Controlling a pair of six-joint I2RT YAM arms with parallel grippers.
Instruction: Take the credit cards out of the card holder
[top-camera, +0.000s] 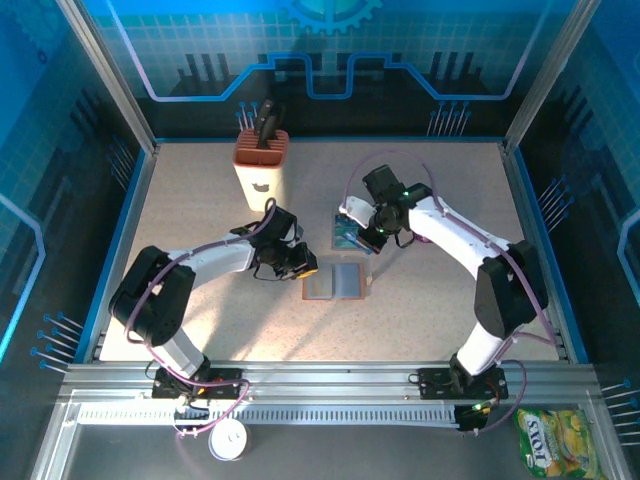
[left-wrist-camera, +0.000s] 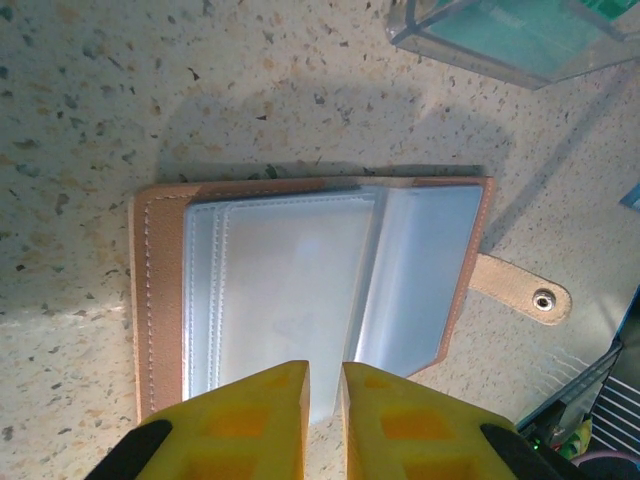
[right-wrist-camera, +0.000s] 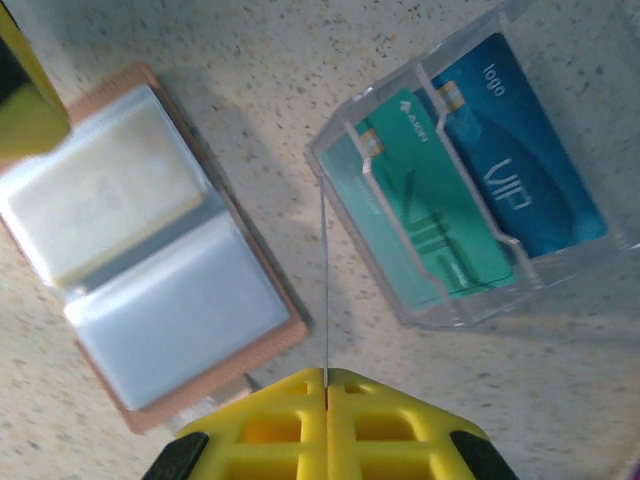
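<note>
**Operator:** Where is the card holder, and why does it lie like that?

**Observer:** You have the card holder (top-camera: 333, 282) open flat on the table (top-camera: 200, 200), between the two arms. Its snap tab (left-wrist-camera: 520, 290) sticks out to one side. I think it lies open so that the clear sleeves face up and a card can slide in.

**Operator:** And the grippers?

**Observer:** Your left gripper (left-wrist-camera: 325, 400) is over one edge of the holder. Its fingers stand a little apart, and I see nothing pinched between them. Probably it is there to keep the holder from sliding. Your right gripper (right-wrist-camera: 326, 400) is pressed closed, just beside the clear tray (right-wrist-camera: 560, 262). A thin pale line goes up from between its fingers. It may be a card seen from its edge, but I cannot tell.

**Operator:** And the credit cards?

**Observer:** Two credit cards stand in the tray, a teal card (right-wrist-camera: 425, 200) and a blue card (right-wrist-camera: 520, 160). Each is in its own slot, which keeps them apart. In the sleeves I see no coloured card, though one sleeve has a yellowish shade that I cannot read. In my judgement your task is far from finished.
</note>
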